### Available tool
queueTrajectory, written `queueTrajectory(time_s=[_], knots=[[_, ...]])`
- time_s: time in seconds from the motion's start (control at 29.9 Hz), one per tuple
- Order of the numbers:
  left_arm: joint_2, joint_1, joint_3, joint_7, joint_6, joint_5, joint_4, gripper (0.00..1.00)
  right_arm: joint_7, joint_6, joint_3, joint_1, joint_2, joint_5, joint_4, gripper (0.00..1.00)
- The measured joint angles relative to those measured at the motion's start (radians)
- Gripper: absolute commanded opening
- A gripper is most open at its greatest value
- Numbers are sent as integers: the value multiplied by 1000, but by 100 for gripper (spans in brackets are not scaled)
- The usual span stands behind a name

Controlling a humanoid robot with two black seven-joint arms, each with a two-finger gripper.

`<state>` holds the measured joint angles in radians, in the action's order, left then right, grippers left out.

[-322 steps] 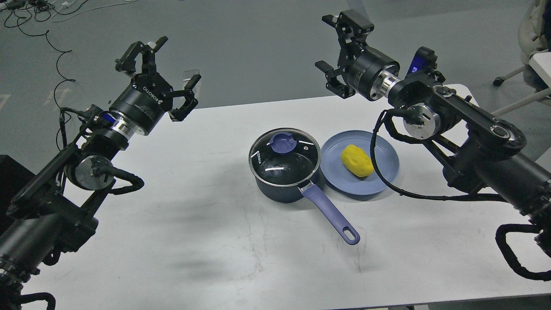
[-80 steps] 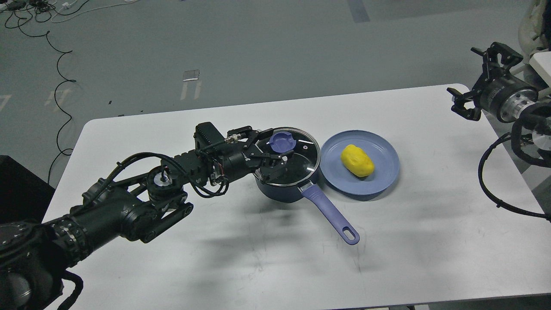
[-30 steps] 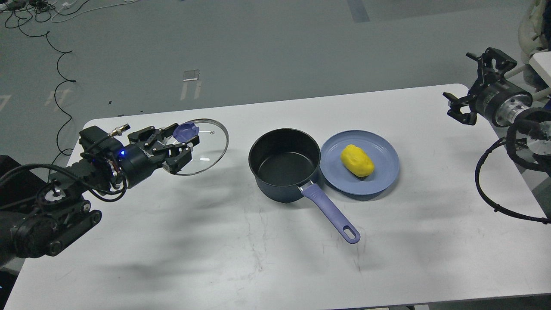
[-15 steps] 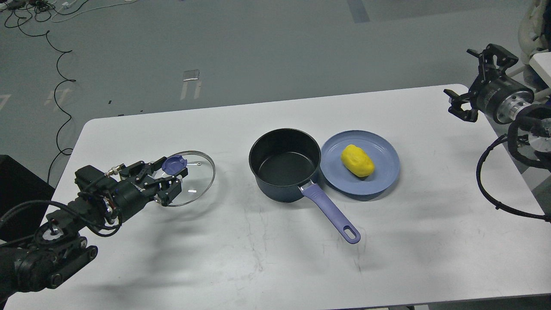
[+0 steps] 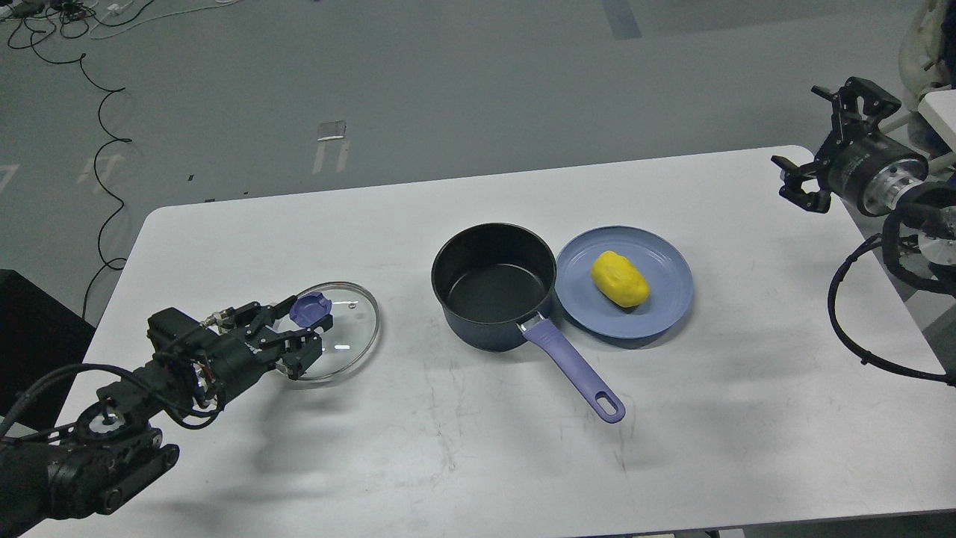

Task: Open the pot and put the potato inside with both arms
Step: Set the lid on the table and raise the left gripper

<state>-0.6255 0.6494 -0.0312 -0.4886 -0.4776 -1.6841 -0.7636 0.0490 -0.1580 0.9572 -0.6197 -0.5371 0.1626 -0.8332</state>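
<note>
The dark blue pot (image 5: 493,288) stands open and empty at the table's middle, its purple handle (image 5: 575,370) pointing toward the front right. The yellow potato (image 5: 619,278) lies on a blue plate (image 5: 665,299) just right of the pot. The glass lid (image 5: 340,336) with its purple knob (image 5: 310,308) is low at the table's left side. My left gripper (image 5: 302,329) is shut on the lid's knob. My right gripper (image 5: 821,142) is open and empty, raised beyond the table's far right corner.
The white table (image 5: 478,463) has a front edge near the frame's bottom. A black box (image 5: 30,329) stands left of the table. Cables (image 5: 97,112) lie on the grey floor behind. A chair (image 5: 922,67) is at the far right.
My left gripper has taken the lid off the pot and moved it left, down to the table's left side. The right arm has moved down and out to the far right.
</note>
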Motion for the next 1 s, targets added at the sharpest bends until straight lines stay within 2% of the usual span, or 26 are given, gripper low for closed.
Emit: queueTrajectory(time_s=[0.1,0.13,0.17,0.2,0.6,0.77,0.87,1.0], knots=[[12,0,14,0,-10,1,17,77,0,0,0,0,0,0,0,100],[15,0,15,0,-11,1,22,82,0,0,0,0,0,0,0,100],[17,0,16,0,-11,2,25,93,0,0,0,0,0,0,-1,100],[18,0,16,0,-11,4,28,97,0,0,0,1,0,0,-1,100],[16,18,11,0,-11,131,14,98,0,-2,-4,5,0,2,-6,100],[-19,97,2,0,-9,327,-100,98,-1,-6,-56,-4,-9,15,-30,100],[-57,157,-3,0,68,453,-182,98,-22,-7,-106,-20,-26,38,-55,100],[-67,243,-41,0,273,663,-221,98,-56,-8,-206,-74,-35,140,-99,100]])
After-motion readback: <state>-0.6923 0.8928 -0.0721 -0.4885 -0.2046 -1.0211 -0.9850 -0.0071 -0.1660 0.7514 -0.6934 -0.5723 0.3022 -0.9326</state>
